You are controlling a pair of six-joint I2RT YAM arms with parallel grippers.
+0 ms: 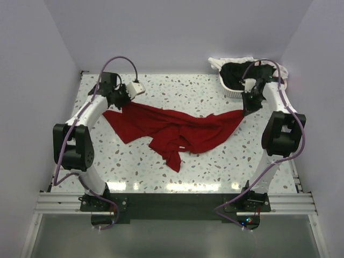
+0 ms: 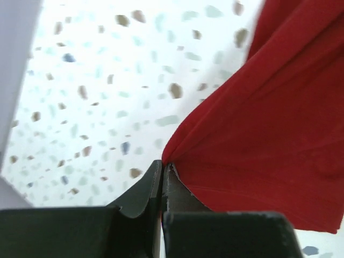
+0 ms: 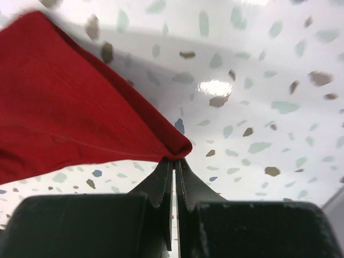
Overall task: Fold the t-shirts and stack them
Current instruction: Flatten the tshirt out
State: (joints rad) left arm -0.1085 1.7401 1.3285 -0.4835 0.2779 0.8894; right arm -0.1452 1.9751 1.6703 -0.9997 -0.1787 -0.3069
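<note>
1. Red shirt [image 1: 172,129] lies rumpled across the middle of the counter [image 1: 215,166], strung between my two hands. A bunched flap trails toward the near edge.
2. Left hand [image 2: 163,164]: jaws pressed together on a thin corner of the red cloth, at the shirt's far-left end. Only the tip of the fabric sits between the fingertips.
3. Right hand [image 3: 174,160]: jaws likewise closed, on a folded point of cloth at the shirt's right end, just beside the basket [image 1: 232,92].
4. Risk: both pinches look shallow. If I lift or spread the arms briskly, I judge that a corner could slide out, the left one first, and the shirt would drop in a heap.
5. Risk: the middle is twisted and doubled over itself. Pulling it taut without a lift may drag those folds along the counter rather than flatten them, which would leave a crooked fold line.
6. Risk: the right arm works close to the basket, which holds a black shirt [image 1: 239,74] with white cloth [image 1: 231,59] over its rim. An outward swing could nudge or snag it.
7. Pose: the left arm reaches to the far-left of the counter, elbow folded back, hand turned inward toward the shirt. The right arm mirrors it on the right side.
8. My read: no fold made yet and nothing stacked.
</note>
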